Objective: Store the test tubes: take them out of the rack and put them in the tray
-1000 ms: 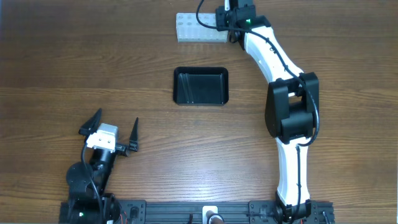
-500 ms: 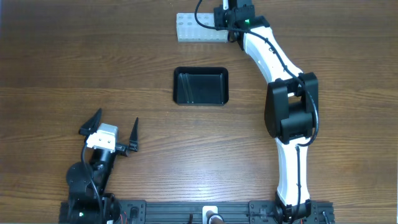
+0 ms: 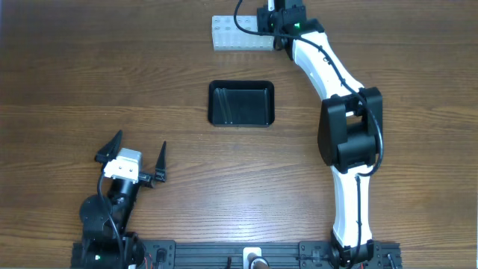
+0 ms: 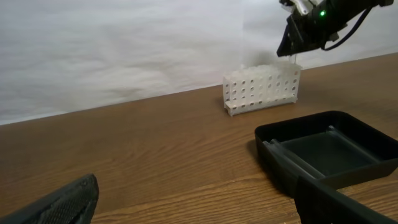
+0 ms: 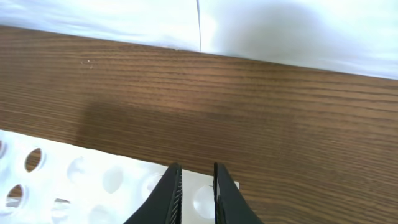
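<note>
A brown wood-grain table [image 3: 112, 75] runs back to a plain white wall [image 4: 124, 50]. My right gripper [image 5: 196, 167] sits over the end hole of the white perforated plastic rack [image 5: 93, 180], its two black fingers pinched to a narrow slit. From the left wrist view, a thin clear test tube [image 4: 298, 60] seems to hang between that gripper [image 4: 292, 50] and the rack top [image 4: 261, 90], so I judge it clamped on the tube, though the glass is hard to make out.

Over the last second the right wrist [image 3: 280, 9] has crept slightly up the top view while the rack [image 3: 239, 36] stayed put. I read that as the start of a lift, with the tube coming out of its hole but its lower end not yet free.

Nearer me, a small gap from the rack, lies the black rectangular plastic tray [image 3: 211, 104], with faint clear streaks inside that may be tubes. The carry is a short swing back to it [image 4: 273, 158].

My left gripper [image 3: 140, 142] rests near its base, fingers spread wide [image 4: 199, 205], unmoved.
</note>
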Robot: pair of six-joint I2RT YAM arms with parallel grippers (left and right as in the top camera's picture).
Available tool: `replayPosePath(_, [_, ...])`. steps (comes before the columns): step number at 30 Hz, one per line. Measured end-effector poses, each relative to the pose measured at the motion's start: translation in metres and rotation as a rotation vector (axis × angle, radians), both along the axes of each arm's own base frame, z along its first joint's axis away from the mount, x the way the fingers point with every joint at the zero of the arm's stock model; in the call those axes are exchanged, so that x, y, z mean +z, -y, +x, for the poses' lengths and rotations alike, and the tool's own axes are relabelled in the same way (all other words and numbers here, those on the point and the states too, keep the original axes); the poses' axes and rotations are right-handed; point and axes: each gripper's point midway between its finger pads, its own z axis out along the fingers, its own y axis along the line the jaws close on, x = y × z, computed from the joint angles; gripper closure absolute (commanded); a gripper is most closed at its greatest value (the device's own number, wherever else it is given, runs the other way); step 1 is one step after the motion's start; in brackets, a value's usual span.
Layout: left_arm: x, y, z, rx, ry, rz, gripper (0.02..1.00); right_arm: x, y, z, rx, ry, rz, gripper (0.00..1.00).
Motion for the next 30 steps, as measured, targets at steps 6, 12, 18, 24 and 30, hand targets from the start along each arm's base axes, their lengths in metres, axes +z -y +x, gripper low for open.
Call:
replayPosePath(6, [0.000,0.000,0.000,0.000,0.000,0.000,0.020,0.080,0.001,-0.006,-0.001,0.127,0.037,0.991])
replayPosePath(12, [0.000,0.000,0.000,0.000,0.000,0.000,0.018,0.208,0.002,-0.040,0.011,0.321,0.102,0.989])
replayPosePath(18, [0.000,0.000,0.000,0.000,0.000,0.000,0.018,0.209,-0.005,-0.093,0.088,0.138,0.143,0.991])
replayPosePath(24, [0.000,0.000,0.000,0.000,0.000,0.000,0.020,0.123,-0.013,-0.134,0.135,-0.219,0.135,0.991])
replayPosePath(30, [0.000,0.000,0.000,0.000,0.000,0.000,0.020,0.064,-0.028,-0.145,0.159,-0.376,0.110,0.989])
